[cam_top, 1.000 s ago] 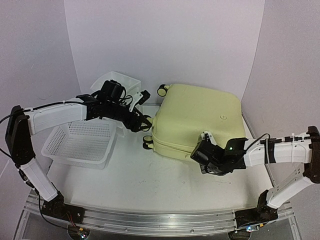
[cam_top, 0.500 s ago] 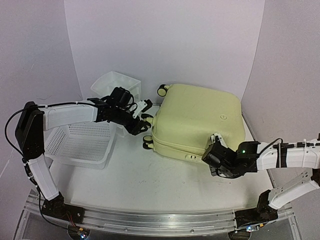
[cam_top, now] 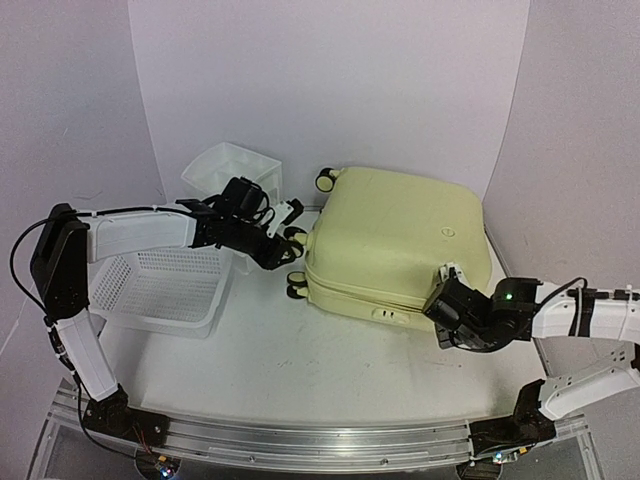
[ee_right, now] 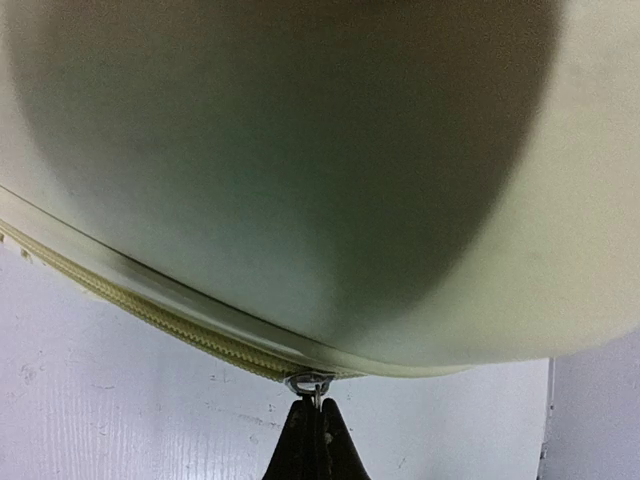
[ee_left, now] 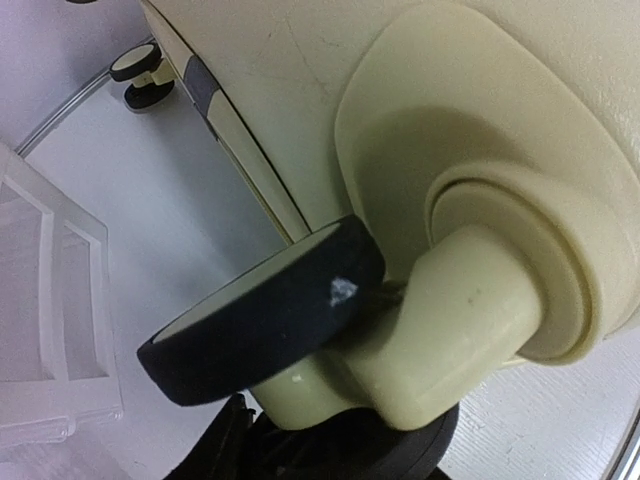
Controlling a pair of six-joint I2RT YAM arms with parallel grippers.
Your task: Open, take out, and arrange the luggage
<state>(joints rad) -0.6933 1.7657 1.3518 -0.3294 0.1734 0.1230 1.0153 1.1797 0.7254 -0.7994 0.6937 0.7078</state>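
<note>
Luggage (cam_top: 395,240) lid down: right gripper (ee_right: 312,432) pinching zipper pull (ee_right: 310,383) at 5 o'clock corner, left gripper (cam_top: 283,248) at 9 o'clock wheel (ee_left: 262,310), grip unclear; unzipping, unpacking left.

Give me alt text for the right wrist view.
The right gripper, fingertips shut, pinches the metal zipper pull at the seam of the pale yellow luggage, which fills most of the frame. The white table shows below.
</note>
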